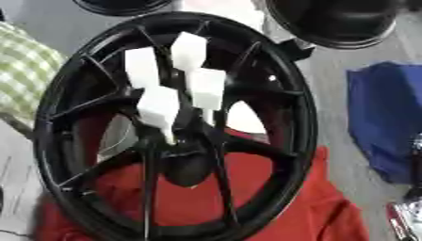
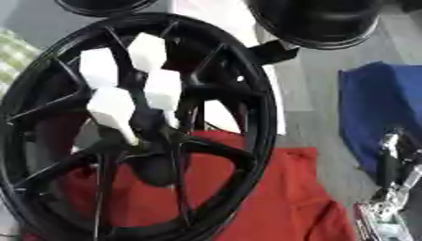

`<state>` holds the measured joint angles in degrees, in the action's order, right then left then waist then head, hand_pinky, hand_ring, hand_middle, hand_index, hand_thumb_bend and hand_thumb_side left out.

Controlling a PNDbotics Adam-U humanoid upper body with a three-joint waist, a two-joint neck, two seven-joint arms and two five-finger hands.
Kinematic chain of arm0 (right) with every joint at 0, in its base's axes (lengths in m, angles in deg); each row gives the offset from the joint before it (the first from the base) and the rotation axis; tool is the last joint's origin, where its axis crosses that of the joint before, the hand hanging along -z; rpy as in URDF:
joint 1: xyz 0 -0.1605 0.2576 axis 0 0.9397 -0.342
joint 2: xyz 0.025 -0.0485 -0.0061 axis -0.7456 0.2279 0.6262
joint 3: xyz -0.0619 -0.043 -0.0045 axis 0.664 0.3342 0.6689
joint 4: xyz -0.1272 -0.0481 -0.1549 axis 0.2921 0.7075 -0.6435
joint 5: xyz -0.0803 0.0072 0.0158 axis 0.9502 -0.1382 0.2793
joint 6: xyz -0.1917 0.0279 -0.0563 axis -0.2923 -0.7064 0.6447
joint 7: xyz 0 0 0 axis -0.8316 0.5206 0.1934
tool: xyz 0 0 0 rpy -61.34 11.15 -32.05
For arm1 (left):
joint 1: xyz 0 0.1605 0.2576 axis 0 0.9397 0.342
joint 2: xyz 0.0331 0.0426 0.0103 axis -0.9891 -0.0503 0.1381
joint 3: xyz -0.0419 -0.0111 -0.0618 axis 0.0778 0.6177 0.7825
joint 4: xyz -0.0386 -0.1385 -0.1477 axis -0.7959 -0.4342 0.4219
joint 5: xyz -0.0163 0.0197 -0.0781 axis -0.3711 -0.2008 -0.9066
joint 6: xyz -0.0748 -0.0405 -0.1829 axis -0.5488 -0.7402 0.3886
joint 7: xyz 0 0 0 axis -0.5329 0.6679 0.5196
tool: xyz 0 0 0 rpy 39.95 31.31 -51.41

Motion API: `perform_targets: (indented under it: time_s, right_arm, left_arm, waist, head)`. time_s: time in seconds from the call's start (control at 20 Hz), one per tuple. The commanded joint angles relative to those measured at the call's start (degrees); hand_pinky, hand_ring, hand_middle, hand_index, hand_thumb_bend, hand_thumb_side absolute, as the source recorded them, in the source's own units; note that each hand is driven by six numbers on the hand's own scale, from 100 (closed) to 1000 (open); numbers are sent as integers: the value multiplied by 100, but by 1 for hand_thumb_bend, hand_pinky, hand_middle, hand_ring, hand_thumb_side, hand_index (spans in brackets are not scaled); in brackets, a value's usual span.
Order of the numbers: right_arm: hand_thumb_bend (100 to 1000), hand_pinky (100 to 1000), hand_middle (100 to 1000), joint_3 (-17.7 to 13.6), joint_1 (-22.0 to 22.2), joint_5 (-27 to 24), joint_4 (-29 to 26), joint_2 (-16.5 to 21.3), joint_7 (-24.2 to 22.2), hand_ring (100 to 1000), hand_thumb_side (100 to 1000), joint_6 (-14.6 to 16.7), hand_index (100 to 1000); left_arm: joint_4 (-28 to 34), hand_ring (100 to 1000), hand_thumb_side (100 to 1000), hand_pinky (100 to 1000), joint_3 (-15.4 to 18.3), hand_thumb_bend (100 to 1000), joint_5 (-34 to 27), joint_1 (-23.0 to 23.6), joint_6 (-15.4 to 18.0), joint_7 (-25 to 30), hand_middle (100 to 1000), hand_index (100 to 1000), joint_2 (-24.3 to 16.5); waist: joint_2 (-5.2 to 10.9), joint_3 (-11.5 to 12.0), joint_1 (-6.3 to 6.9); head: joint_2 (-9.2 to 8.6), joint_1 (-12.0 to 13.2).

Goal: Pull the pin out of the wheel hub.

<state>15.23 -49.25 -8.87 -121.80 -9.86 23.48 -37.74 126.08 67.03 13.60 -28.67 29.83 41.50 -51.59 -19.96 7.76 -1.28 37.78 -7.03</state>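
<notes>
With white pins (image 1: 159,109) bristling at its centre, the black spoked alloy wheel hub (image 1: 284,84) looks heavy and rigid; pinch one near its tip. Right robot hand (image 2: 394,162), beside the rim: fingers unclear.

I can't read any words, numbers or signs here. The black wheel hub (image 1: 177,132) in the middle has no mark I can make out, and the white blocks (image 1: 174,80) on it look blank.
</notes>
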Motion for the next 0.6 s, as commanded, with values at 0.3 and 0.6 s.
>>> perform_targets:
  time_s: [0.3,0.6]
  right_arm:
    - [345,550,649,56,-2,13,3,245,-90,715,563,-28,734]
    - [349,543,648,50,-35,-27,4,224,-73,702,564,-41,749]
  left_arm:
    - [436,545,951,603,-98,264,77,28,-69,233,536,689,-406]
    - [705,542,959,600,-115,271,-169,232,-273,302,533,687,-438]
  waist:
    - [254,-87,54]
    - [241,-89,65]
  head:
    - [283,117]
    - [166,260]
